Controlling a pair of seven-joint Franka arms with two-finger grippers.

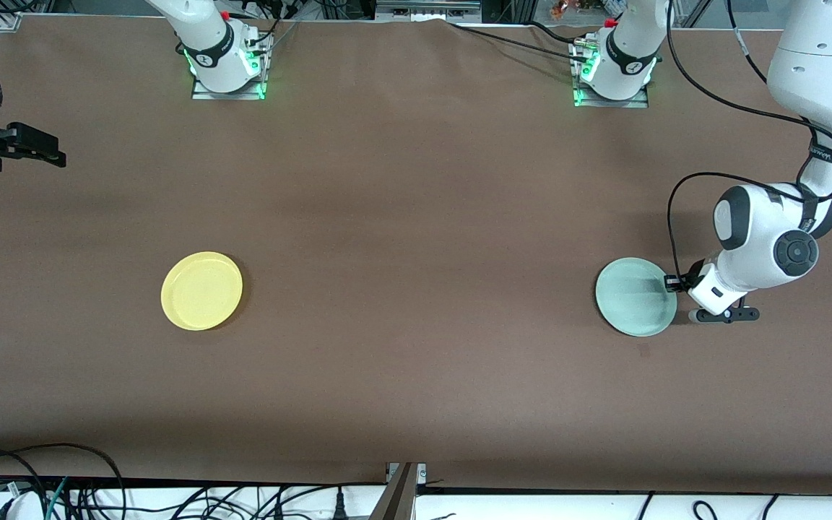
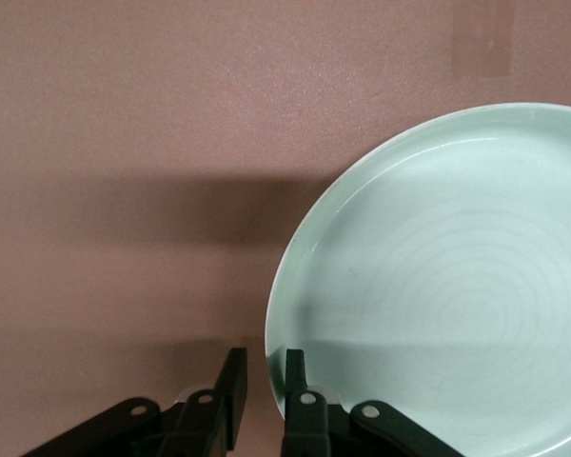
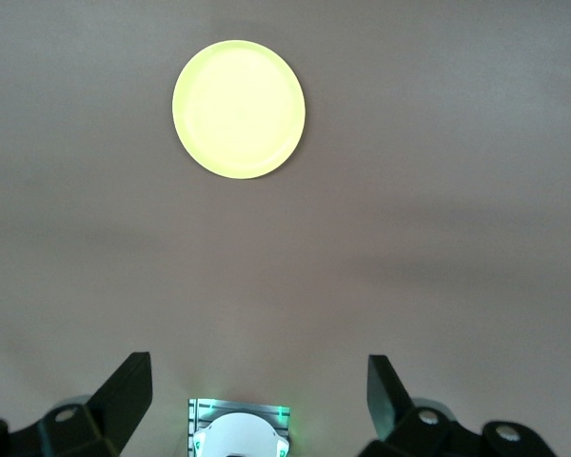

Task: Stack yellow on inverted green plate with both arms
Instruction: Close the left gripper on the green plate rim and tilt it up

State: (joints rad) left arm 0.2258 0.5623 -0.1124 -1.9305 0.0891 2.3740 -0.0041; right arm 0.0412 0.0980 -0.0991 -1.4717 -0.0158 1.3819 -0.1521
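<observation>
Green plate [image 1: 635, 297] sits right side up on the brown table [image 1: 416, 217], toward the left arm's end, its hollow and faint rings facing up, so by my reading it has not been turned over yet. The left gripper [image 1: 674, 283] is down at table level on the plate's edge, at the side facing the left arm's end of the table. In the left wrist view its fingers [image 2: 295, 381] stand narrowly apart with the plate's rim [image 2: 278, 324] running into the slot between them, one finger outside the plate and one over its inner slope. Whether they already pinch the rim I cannot tell; they look close to it but not closed on it.

Yellow plate [image 1: 201, 290] lies flat and untouched, well apart from the green one, toward the right arm's end and about as near the front camera. The right gripper [image 1: 29, 149] waits high over the table's edge at that end, fingers spread wide and holding nothing, with the yellow plate [image 3: 239, 109] nearer to the front camera than that spot. Each plate has its own arm nearest.
</observation>
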